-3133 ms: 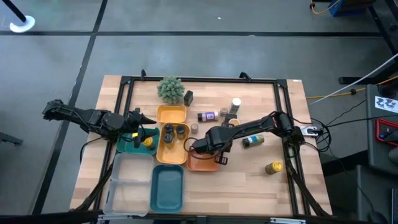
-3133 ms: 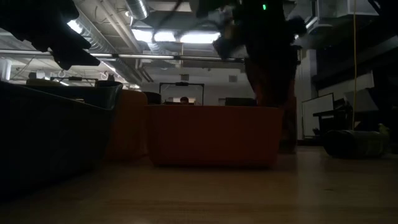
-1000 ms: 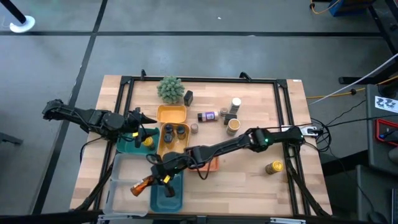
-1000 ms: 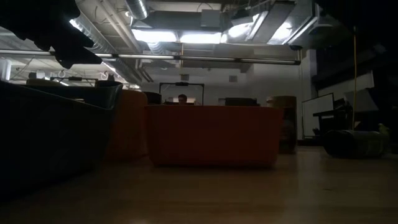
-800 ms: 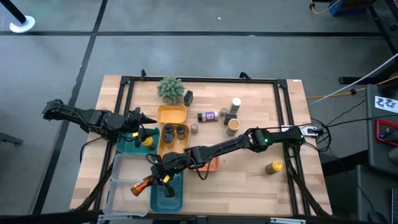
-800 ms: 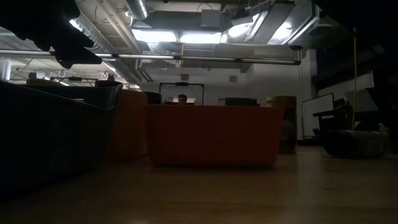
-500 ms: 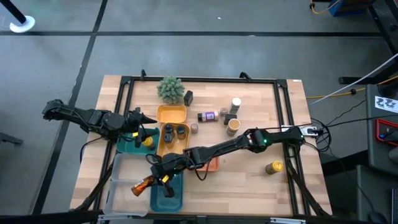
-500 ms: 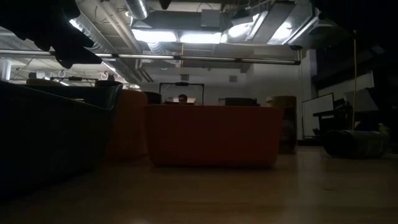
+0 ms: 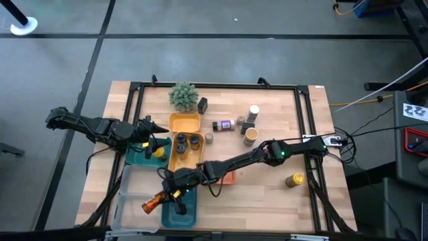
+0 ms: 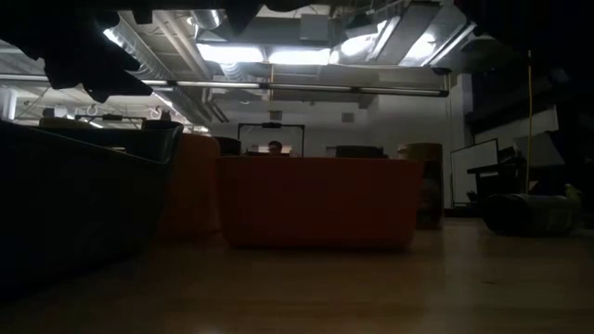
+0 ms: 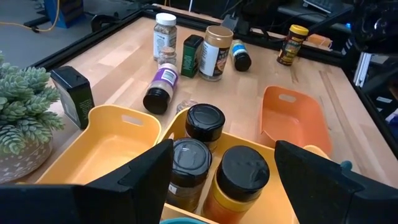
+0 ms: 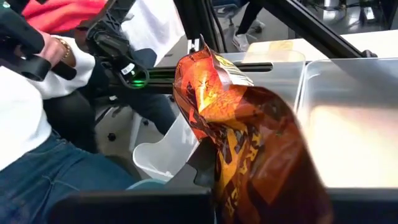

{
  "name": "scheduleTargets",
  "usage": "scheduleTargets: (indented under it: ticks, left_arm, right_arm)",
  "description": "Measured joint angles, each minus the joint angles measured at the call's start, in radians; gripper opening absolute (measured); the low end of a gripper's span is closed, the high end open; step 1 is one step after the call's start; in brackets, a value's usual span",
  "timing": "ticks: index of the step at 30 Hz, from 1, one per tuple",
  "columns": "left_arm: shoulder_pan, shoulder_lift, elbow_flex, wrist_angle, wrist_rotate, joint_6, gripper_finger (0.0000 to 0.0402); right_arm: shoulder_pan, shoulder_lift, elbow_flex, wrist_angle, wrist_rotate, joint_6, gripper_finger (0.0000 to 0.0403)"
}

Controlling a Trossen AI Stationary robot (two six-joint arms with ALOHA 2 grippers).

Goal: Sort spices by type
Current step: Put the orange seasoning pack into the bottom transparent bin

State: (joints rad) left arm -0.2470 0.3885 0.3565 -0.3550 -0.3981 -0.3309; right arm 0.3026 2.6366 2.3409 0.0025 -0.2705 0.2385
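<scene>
Right tool [image 9: 166, 196] is clamped on the packet [image 9: 153, 200], held over the near-left clear tray [image 9: 131, 204], likely its bin. Left tool [image 9: 148, 136] waits, jaws apart, above a teal tray [image 9: 137, 156].

The packet [image 12: 249, 137] is showing a glossy orange and dark brown print with flame-like streaks and a small pale label patch. The bench [image 9: 267, 201] is showing pale, light-grained wood inside a black frame. Two trays are showing yellow [image 11: 112, 137], one orange [image 11: 295, 115] and two teal [image 9: 180, 207], while the bin [image 12: 348, 124] is looking clear and whitish. The three jars [image 11: 205, 121] in the yellow tray are wearing black caps. The lying bottle [image 11: 160, 87] is carrying a purple label. The plant [image 9: 182, 96] is looking fuzzy green, and the box [image 11: 74, 93] black.
</scene>
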Motion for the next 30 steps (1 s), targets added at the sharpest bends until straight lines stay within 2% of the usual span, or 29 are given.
scheduleTargets:
  ticks: [5, 22, 30]
  left_arm:
    - [0.000, 0.000, 0.000, -0.001, 0.000, -0.007, 0.0263]
    - [0.000, 0.000, 0.000, -0.001, 0.000, 0.002, 0.0263]
    - [0.000, 0.000, 0.000, -0.001, 0.001, 0.018, 0.0263]
  right_arm:
    - [0.011, 0.001, 0.000, -0.002, 0.043, -0.009, 0.0012]
    - [0.012, 0.001, 0.000, -0.003, 0.045, -0.011, 0.0014]
    - [0.012, 0.001, 0.000, 0.002, 0.079, -0.035, 0.0056]
